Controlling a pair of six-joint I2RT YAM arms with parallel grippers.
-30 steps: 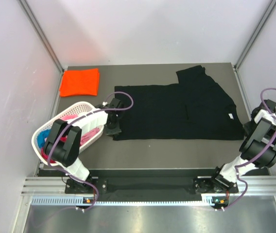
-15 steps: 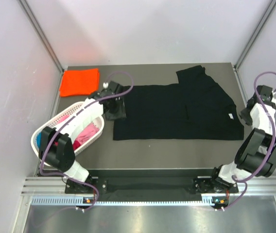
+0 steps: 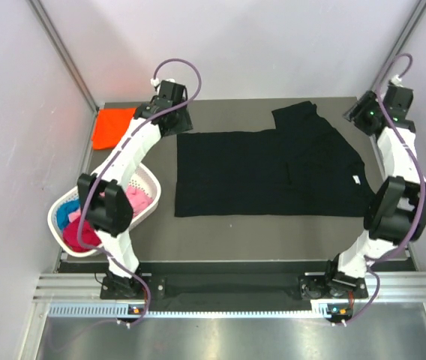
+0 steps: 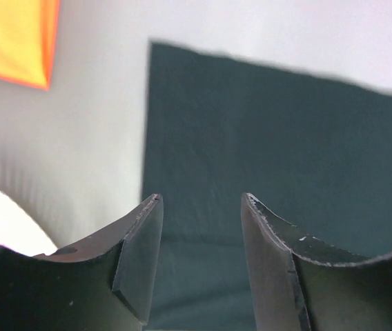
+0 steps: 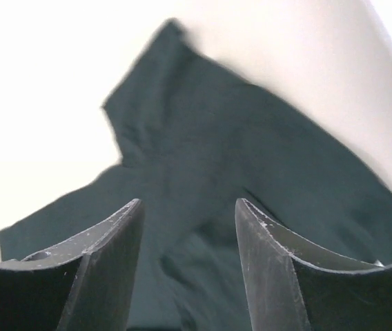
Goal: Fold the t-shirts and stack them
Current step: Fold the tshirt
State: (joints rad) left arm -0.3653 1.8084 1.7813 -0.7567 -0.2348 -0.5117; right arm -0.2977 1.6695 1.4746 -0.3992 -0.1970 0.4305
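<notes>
**A:** How are the jaws being held?

**B:** The left gripper [image 4: 199, 200] is being held spread, with nothing between its fingers. The right gripper [image 5: 189, 203] is likewise being held apart and empty. Both are being hovered over the black t-shirt [image 3: 273, 169], the left above its far left corner and the right above the far sleeve.

**A:** Where is the cloth being found?

**B:** The black t-shirt is being shown spread flat on the table [image 3: 220, 225], its neck label [image 3: 356, 179] toward the right. The orange t-shirt [image 3: 112, 126] is lying folded at the far left corner. A pink t-shirt [image 3: 132, 201], a magenta t-shirt [image 3: 78, 236] and a blue t-shirt [image 3: 64, 214] are being held in the white lattice basket [image 3: 151, 184].

**A:** How is it being expected to handle?

**B:** Light, limp cloth is being expected, likely to sag and crease rather than slip. The far corners are being judged the best holds, pinched right at the edge.

**A:** What is differing from a second ago?

**B:** The left gripper was then at the near left corner beside the basket, and the right arm was folded at the table's right edge. Both are now being reached to the far side. The shirt is not being seen to have shifted.
</notes>
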